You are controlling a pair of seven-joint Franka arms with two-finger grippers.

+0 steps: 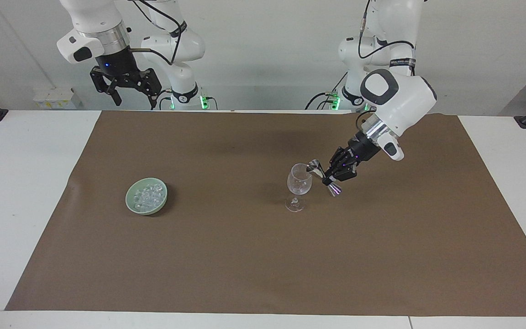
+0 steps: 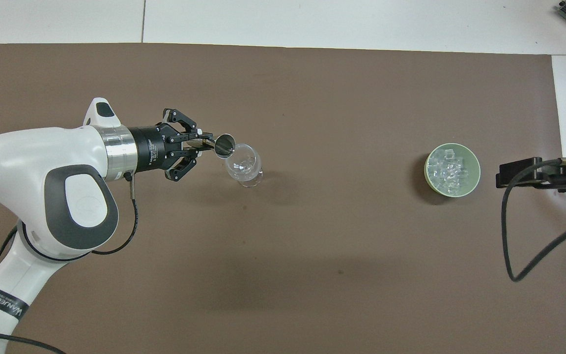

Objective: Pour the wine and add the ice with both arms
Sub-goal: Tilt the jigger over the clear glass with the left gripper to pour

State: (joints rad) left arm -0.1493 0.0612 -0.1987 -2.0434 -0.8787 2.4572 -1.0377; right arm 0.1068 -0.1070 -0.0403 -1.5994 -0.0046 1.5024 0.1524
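A clear stemmed wine glass (image 1: 299, 182) (image 2: 242, 164) stands upright on the brown mat, toward the left arm's end. My left gripper (image 1: 329, 177) (image 2: 199, 145) is shut on a small metal jigger (image 1: 315, 166) (image 2: 224, 145). The jigger is tipped with its mouth at the glass's rim. I cannot make out any wine in the jigger or the glass. The ice (image 1: 149, 194) (image 2: 447, 169) fills a pale green bowl (image 1: 131, 203) (image 2: 475, 172) toward the right arm's end. My right gripper (image 1: 134, 98) waits open, high above the mat near the bowl.
The brown mat (image 1: 244, 256) (image 2: 312, 255) covers most of the white table (image 1: 16, 183). A black cable (image 2: 509, 246) from the right arm hangs over the mat's end beside the bowl.
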